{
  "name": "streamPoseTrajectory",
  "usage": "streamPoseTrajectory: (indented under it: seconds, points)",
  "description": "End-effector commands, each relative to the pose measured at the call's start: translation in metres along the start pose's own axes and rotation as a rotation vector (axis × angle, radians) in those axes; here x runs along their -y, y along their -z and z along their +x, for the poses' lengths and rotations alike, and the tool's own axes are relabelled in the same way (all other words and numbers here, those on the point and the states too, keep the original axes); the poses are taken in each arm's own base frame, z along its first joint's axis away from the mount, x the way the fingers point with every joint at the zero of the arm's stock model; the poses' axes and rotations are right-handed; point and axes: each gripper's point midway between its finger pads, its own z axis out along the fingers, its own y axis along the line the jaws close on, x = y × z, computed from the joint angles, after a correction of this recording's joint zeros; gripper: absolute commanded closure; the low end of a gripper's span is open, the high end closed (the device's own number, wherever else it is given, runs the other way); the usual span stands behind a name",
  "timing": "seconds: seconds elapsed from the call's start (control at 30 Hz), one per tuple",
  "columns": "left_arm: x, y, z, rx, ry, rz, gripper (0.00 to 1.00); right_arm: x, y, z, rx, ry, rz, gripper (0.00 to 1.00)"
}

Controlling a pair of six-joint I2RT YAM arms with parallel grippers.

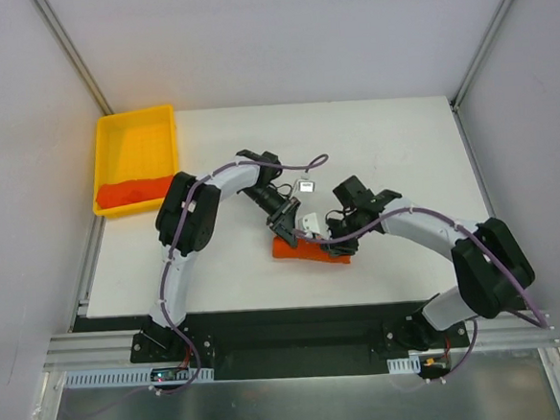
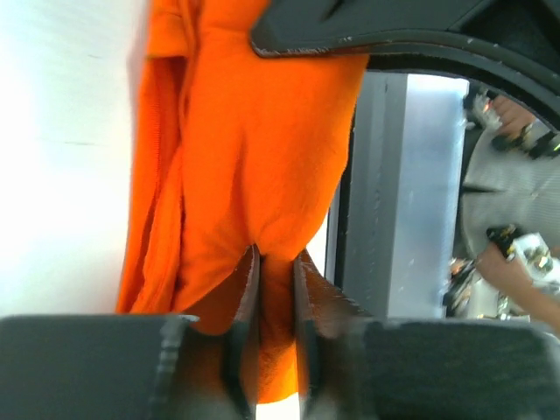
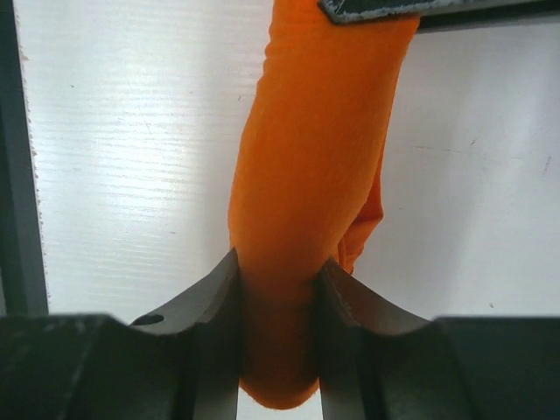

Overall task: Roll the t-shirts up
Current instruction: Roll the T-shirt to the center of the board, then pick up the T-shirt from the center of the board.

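Observation:
A rolled orange t-shirt (image 1: 307, 252) lies as a long bundle in the middle of the white table. My left gripper (image 1: 286, 231) is shut on its left end; the left wrist view shows cloth (image 2: 262, 157) pinched between the fingers (image 2: 249, 289). My right gripper (image 1: 343, 242) is shut on its right end; the right wrist view shows the roll (image 3: 311, 157) squeezed between the fingers (image 3: 219, 297). A second orange t-shirt (image 1: 132, 191) lies rolled in the yellow tray (image 1: 135, 134) at the far left.
The yellow tray stands at the table's back left corner. A black strip and metal rail (image 1: 298, 329) run along the near edge by the arm bases. Grey walls with metal posts close in the table.

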Motion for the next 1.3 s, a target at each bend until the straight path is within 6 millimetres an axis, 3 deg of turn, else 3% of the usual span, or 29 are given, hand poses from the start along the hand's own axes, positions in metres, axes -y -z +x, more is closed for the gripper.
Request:
streamPoseTrajectory:
  seconds: [0.0, 0.13, 0.17, 0.2, 0.23, 0.3, 0.37, 0.4, 0.43, 0.47, 0.5, 0.53, 0.6, 0.8, 1.07, 1.27]
  points:
    - [-0.007, 0.037, -0.024, 0.102, 0.096, -0.019, 0.80, -0.048, 0.015, 0.013, -0.013, -0.222, -0.289, 0.80]
    - [-0.011, 0.068, -0.048, 0.159, 0.033, -0.143, 0.72, -0.042, 0.020, 0.012, 0.018, -0.388, -0.371, 0.81]
    - [0.000, 0.078, -0.056, 0.178, -0.034, -0.188, 0.71, -0.032, 0.023, 0.012, 0.042, -0.437, -0.368, 0.81]
    - [-0.004, 0.082, -0.051, 0.164, -0.058, -0.245, 0.67, -0.035, 0.022, 0.016, 0.031, -0.502, -0.412, 0.82]
    - [0.006, 0.093, -0.062, 0.193, -0.155, -0.307, 0.65, -0.033, 0.022, 0.017, 0.043, -0.535, -0.425, 0.82]
    - [0.001, 0.095, -0.050, 0.159, -0.220, -0.408, 0.60, -0.025, 0.024, 0.023, 0.053, -0.598, -0.432, 0.82]
    - [0.013, 0.102, -0.057, 0.166, -0.365, -0.492, 0.57, -0.016, 0.028, 0.027, 0.064, -0.637, -0.429, 0.83]
    - [0.005, 0.093, -0.045, 0.104, -0.412, -0.551, 0.57, -0.016, 0.028, 0.028, 0.062, -0.659, -0.439, 0.83]
    - [0.019, 0.093, -0.048, 0.104, -0.501, -0.586, 0.56, -0.015, 0.026, 0.028, 0.069, -0.687, -0.457, 0.83]
    - [0.018, 0.093, -0.059, 0.117, -0.604, -0.639, 0.55, -0.015, 0.029, 0.031, 0.073, -0.729, -0.468, 0.82]
    - [0.011, 0.075, -0.044, 0.045, -0.671, -0.675, 0.53, -0.012, 0.030, 0.030, 0.081, -0.746, -0.472, 0.83]
    - [0.020, 0.074, -0.048, 0.048, -0.758, -0.713, 0.51, -0.014, 0.030, 0.030, 0.090, -0.776, -0.493, 0.83]
    - [0.016, 0.057, -0.051, 0.041, -0.925, -0.748, 0.46, -0.017, 0.032, 0.032, 0.100, -0.824, -0.510, 0.83]
    - [0.019, 0.016, -0.084, 0.094, -1.220, -0.830, 0.43, -0.032, 0.040, 0.027, 0.147, -0.934, -0.647, 0.84]
    - [0.042, -0.057, -0.090, 0.096, -1.344, -0.650, 0.39, -0.013, 0.042, 0.024, 0.188, -1.034, -0.683, 0.85]
    - [0.055, -0.085, -0.079, 0.058, -1.341, -0.562, 0.34, -0.001, 0.036, 0.026, 0.202, -1.126, -0.704, 0.86]
